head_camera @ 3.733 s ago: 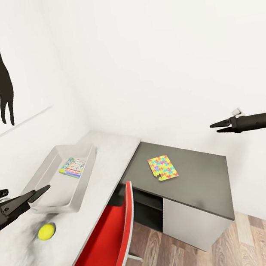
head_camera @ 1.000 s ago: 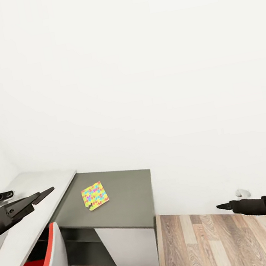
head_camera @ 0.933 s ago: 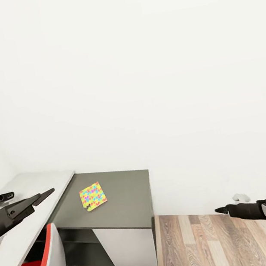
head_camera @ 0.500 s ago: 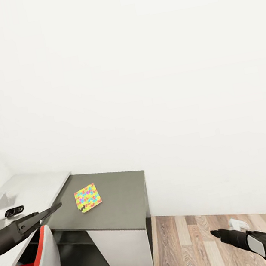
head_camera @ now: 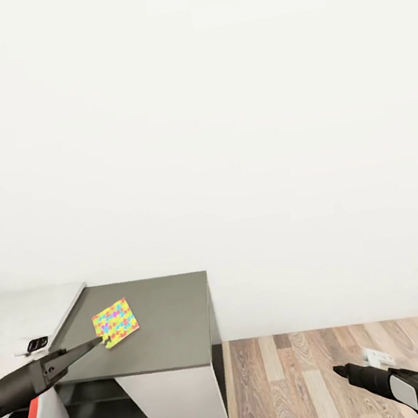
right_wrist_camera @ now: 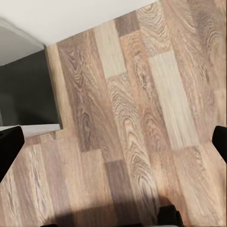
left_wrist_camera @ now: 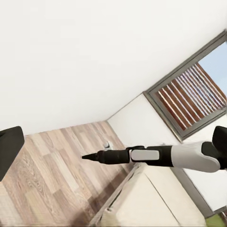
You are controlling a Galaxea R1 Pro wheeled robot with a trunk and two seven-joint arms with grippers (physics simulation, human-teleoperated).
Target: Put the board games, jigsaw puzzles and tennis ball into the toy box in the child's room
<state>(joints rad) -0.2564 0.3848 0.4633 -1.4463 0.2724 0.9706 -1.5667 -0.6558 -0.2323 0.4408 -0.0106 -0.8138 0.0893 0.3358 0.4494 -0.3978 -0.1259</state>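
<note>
- A jigsaw (head_camera: 115,322) is seen lying flat on the dark table (head_camera: 168,326)
- Left gripper (head_camera: 98,340) hangs beside it, right gripper (head_camera: 339,371) above the floor (head_camera: 302,384); neither pincer's state can be told

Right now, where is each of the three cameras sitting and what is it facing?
Head view: from the head, forward and down at the jigsaw puzzle on the dark desk section; left gripper, right gripper.
Left wrist view: along the left arm, across wood floor; the right arm crosses it.
Right wrist view: straight down at floor, desk corner beside it.
Shared: all show the wood floor.
</note>
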